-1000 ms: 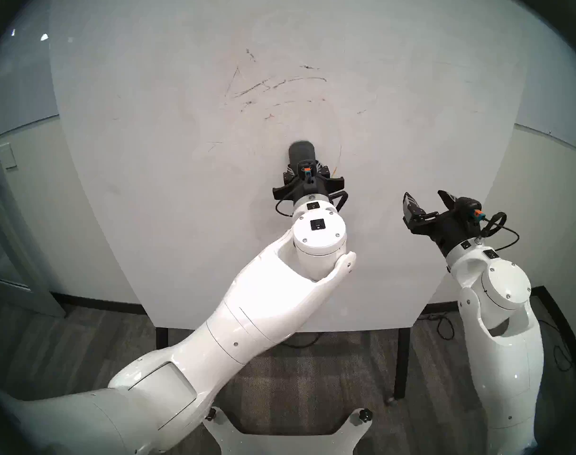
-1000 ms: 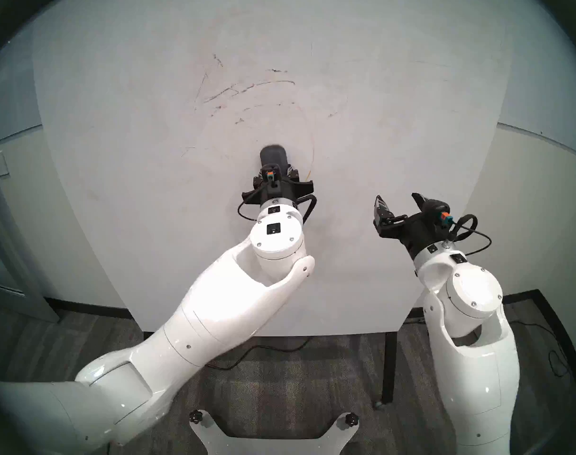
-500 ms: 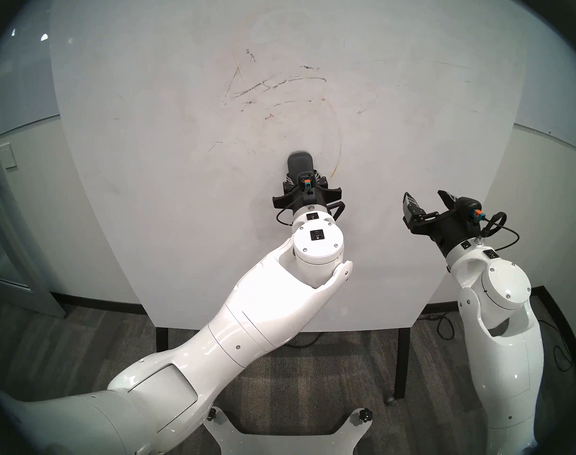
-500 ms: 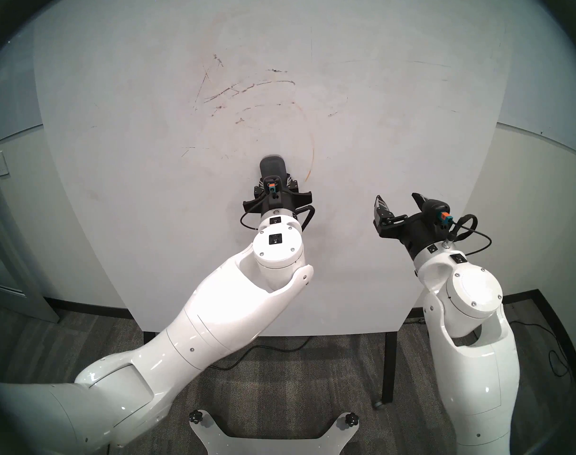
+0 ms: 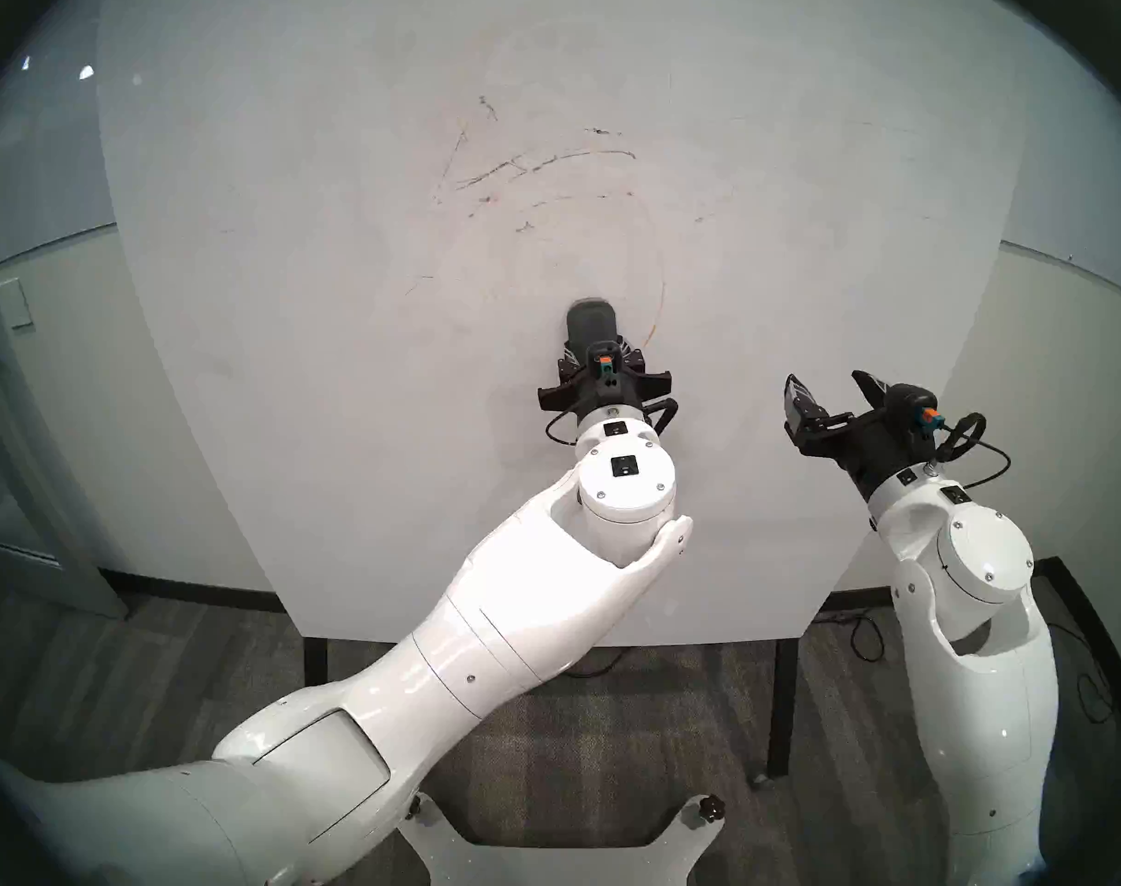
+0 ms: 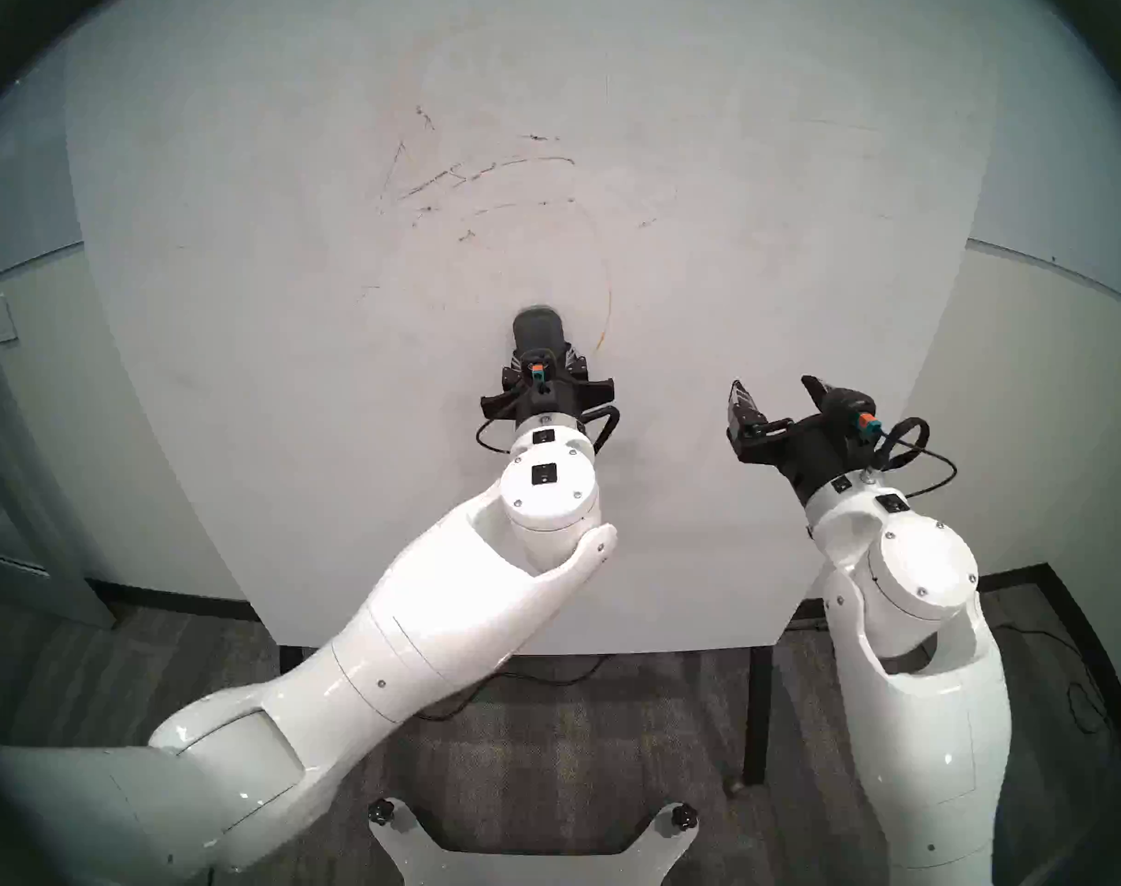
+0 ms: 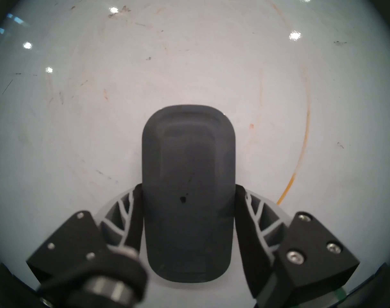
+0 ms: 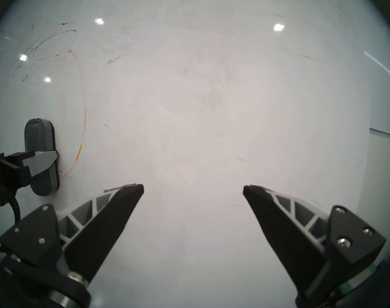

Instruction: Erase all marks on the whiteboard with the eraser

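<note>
The whiteboard [image 5: 289, 367] [image 6: 257, 386] [image 7: 78, 134] [image 8: 189, 100] fills the view ahead. My left gripper [image 5: 599, 370] [image 6: 538, 370] [image 7: 188, 189] is shut on the dark grey eraser [image 5: 591, 325] [image 6: 537, 332] [image 7: 188, 189] [image 8: 39, 149], which lies flat against the board. Just right of the eraser runs an orange arc of the marks [image 5: 659, 309] [image 6: 607, 309] [image 7: 305, 134] [image 8: 84, 123]. Black-grey streaks [image 5: 538, 165] [image 6: 481, 175] [image 8: 47, 40] lie higher up. My right gripper [image 5: 832, 389] [image 6: 778, 395] [image 8: 193, 189] is open and empty, off to the right.
The board stands on thin black legs [image 5: 780, 706] [image 6: 757, 712] over dark carpet. Cables [image 5: 864, 635] trail on the floor at the right. A pale wall with a light switch [image 5: 13, 303] is at the left.
The left gripper slid the eraser down the board and slightly right. The orange arc and the other marks look much the same. The right arm stayed still.
</note>
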Controlling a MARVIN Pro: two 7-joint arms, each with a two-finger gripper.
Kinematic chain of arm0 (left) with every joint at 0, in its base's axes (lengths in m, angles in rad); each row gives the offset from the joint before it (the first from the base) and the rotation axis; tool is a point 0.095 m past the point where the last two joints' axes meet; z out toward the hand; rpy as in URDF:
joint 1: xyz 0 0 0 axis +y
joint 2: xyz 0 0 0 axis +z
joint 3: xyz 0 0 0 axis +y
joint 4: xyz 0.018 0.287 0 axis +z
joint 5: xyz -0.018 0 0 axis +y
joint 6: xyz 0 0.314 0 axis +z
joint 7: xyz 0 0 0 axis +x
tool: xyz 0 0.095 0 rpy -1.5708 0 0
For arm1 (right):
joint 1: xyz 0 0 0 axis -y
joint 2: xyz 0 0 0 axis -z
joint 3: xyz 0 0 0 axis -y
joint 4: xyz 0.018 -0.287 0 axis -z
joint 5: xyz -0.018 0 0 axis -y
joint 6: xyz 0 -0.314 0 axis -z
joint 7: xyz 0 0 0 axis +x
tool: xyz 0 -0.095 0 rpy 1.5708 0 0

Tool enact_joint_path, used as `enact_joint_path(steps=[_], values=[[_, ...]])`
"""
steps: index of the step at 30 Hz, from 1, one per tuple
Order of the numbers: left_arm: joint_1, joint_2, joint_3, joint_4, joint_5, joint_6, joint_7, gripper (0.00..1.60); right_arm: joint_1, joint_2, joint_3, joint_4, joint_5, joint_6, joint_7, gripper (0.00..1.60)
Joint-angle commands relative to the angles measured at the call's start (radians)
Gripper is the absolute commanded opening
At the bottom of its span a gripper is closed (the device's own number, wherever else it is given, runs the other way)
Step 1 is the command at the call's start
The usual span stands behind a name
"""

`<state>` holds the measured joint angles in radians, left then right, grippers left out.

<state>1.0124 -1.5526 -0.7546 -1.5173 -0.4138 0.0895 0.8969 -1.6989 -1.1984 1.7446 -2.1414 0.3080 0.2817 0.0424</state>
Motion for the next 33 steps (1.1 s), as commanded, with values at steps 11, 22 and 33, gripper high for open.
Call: enact_joint_path(steps=[11, 22, 33], values=[[-0.068, -0.045, 0.031, 0.032, 0.005, -0.024, -0.03, 0.0, 0.008, 0.001, -0.003, -0.022, -0.001, -0.008, 0.002, 1.6], [-0.103, -0.04, 0.008, 0.055, 0.011, -0.041, -0.031, 0.0, 0.008, 0.001, -0.003, -0.022, 0.0, -0.008, 0.002, 1.6], [-0.107, -0.049, 0.018, 0.017, 0.017, -0.047, -0.032, 0.0, 0.008, 0.001, -0.003, -0.021, 0.0, -0.007, 0.002, 1.6]])
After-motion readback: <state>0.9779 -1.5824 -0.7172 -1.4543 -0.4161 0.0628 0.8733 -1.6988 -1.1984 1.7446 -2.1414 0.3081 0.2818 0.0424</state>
